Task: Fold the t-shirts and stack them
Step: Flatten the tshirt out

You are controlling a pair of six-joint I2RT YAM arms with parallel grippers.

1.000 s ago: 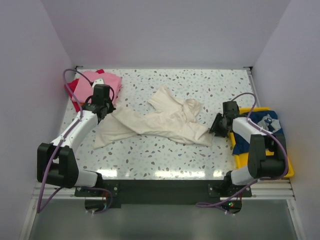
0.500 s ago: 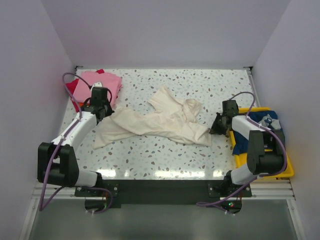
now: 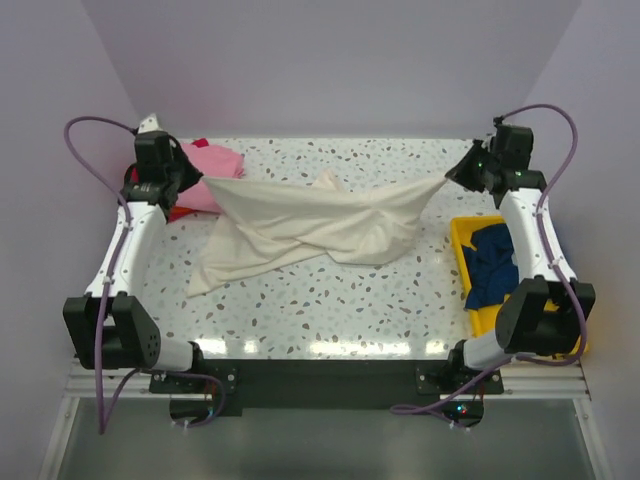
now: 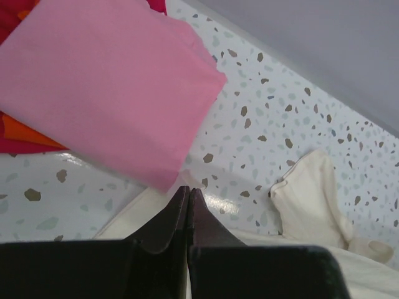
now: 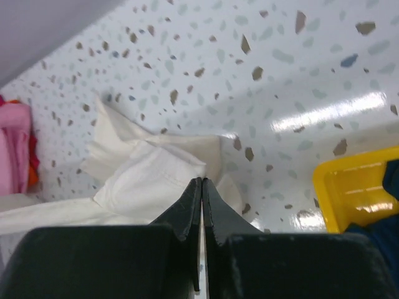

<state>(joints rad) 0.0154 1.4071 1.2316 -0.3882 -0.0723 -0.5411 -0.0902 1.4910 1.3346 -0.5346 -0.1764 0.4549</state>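
Observation:
The cream t-shirt [image 3: 310, 222] hangs stretched between both grippers above the table, its lower part trailing on the surface. My left gripper [image 3: 196, 178] is shut on its left corner, raised at the back left. My right gripper [image 3: 452, 176] is shut on its right corner, raised at the back right. The left wrist view shows shut jaws with cream cloth [image 4: 312, 202] below and the folded pink t-shirt [image 4: 106, 87] ahead. The right wrist view shows shut jaws over the cream cloth [image 5: 143, 177]. The pink t-shirt [image 3: 210, 160] lies on red and orange ones at the back left. The navy t-shirt [image 3: 497, 262] lies in the tray.
A yellow plastic tray [image 3: 465, 235] stands at the right edge of the speckled table; its corner shows in the right wrist view [image 5: 355, 187]. White walls close in the back and both sides.
Both grippers have risen and moved back and outward, lifting the cream t-shirt's two corners and stretching it wide between them. Before, it lay crumpled on the table.

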